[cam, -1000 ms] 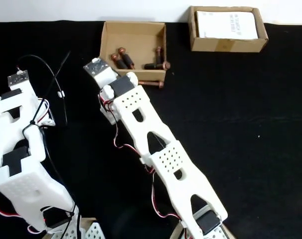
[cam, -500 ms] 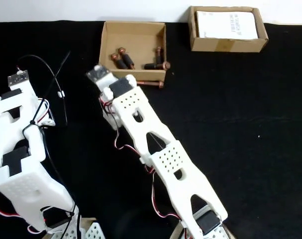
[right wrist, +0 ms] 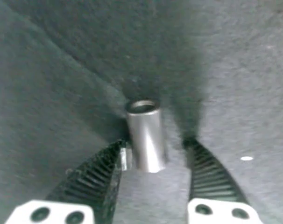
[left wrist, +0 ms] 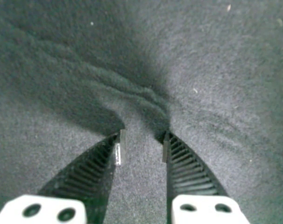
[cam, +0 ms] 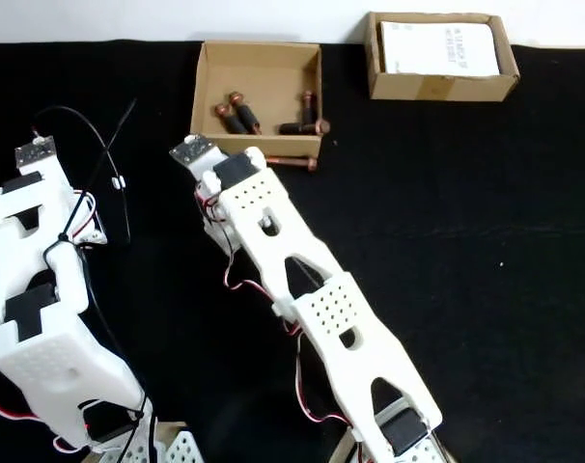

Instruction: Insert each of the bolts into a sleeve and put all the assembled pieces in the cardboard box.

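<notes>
**Cardboard box part-filled, one sleeve between the right tool's fingers**

Cardboard walls ring the open cardboard box [cam: 198,87], which sits at the far edge of the black cloth surface [cam: 466,241]. Inside it lie several copper-headed assembled pieces, two [cam: 236,114] toward its left wall and two [cam: 307,121] against its right wall. A loose bolt [cam: 292,162] lies on the cloth just outside the box's near wall, close to its near right corner.

The right arm's wrist [cam: 210,159] sits just off the box's near left corner. In its wrist view the right tool [right wrist: 156,147] has its fingers apart with a metal sleeve [right wrist: 145,137] on end between them, open mouth showing. The sleeve is against one finger, with a gap to the other.

The left arm [cam: 37,241] stands well apart to the left of the box. Its left tool [left wrist: 142,141] is spread, with creased cloth between the fingertips.

A second box [cam: 442,89] holding white paper sits right of the cardboard box, with a strip of cloth between them. The broadest run of cloth lies near and right of the box.
</notes>
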